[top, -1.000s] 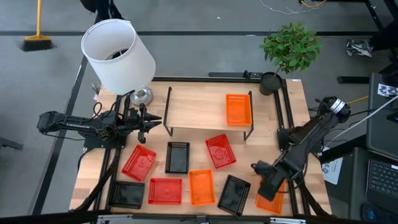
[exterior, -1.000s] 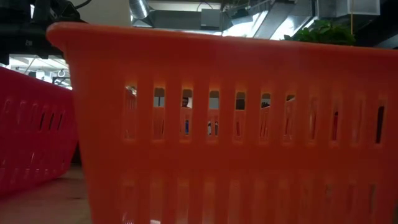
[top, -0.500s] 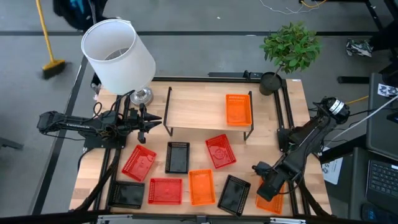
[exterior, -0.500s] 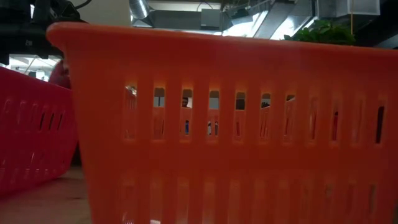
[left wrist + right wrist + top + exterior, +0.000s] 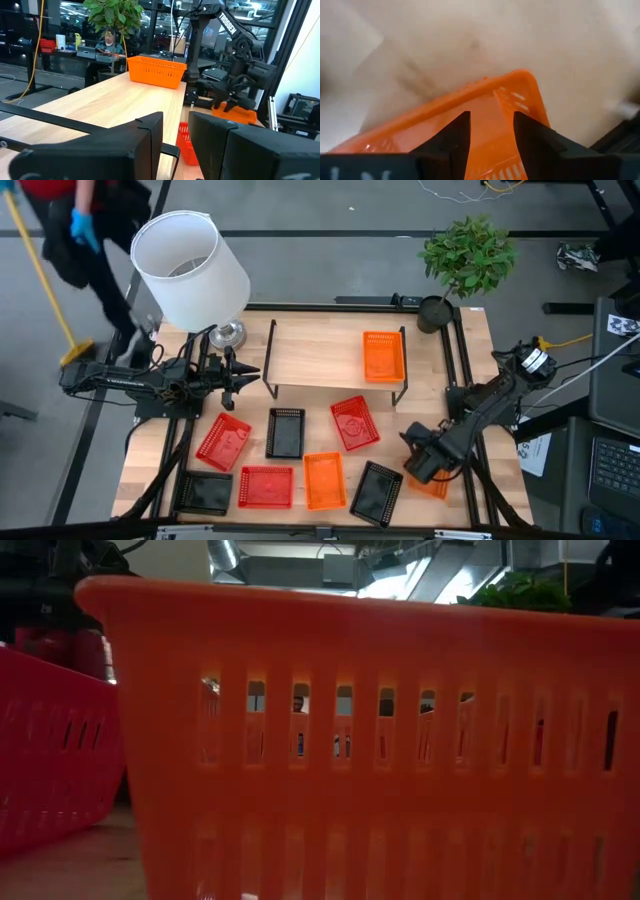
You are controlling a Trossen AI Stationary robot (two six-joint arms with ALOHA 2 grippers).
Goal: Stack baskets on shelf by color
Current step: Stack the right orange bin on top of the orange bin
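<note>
- Here the right end effector (image 5: 428, 465) sits over an orange basket (image 5: 433, 483) near the worktop's (image 5: 310, 345) front right corner; in the right wrist view its fingers (image 5: 451, 137) straddle the basket's wall, but they are still part open, not yet clamped on it.
- The grip would be on 1 wall only, so the basket could tilt or slip out on the way across.
- A black basket (image 5: 375, 493) lies just beside the orange one under the gripper; a low sweep could knock it.
- The shelf (image 5: 320, 355) carries 1 orange basket (image 5: 382, 355) at its right end, which I take as the target. Coming in too low risks hitting the shelf's wire leg or edge.
- A red basket (image 5: 354, 422) lies between the arm and the shelf, so the path needs height.
- Open room: the shelf's left and middle are bare, and a strip of bare worktop runs along the right side.
- The plant (image 5: 466, 257) stands by the far right corner, near the shelf end.
- The left end effector (image 5: 240, 376) waits by the shelf's left end, fingers nearly together, holding nothing, under the lamp (image 5: 190, 270).
- A person (image 5: 80, 230) walks beyond the far left corner.
</note>
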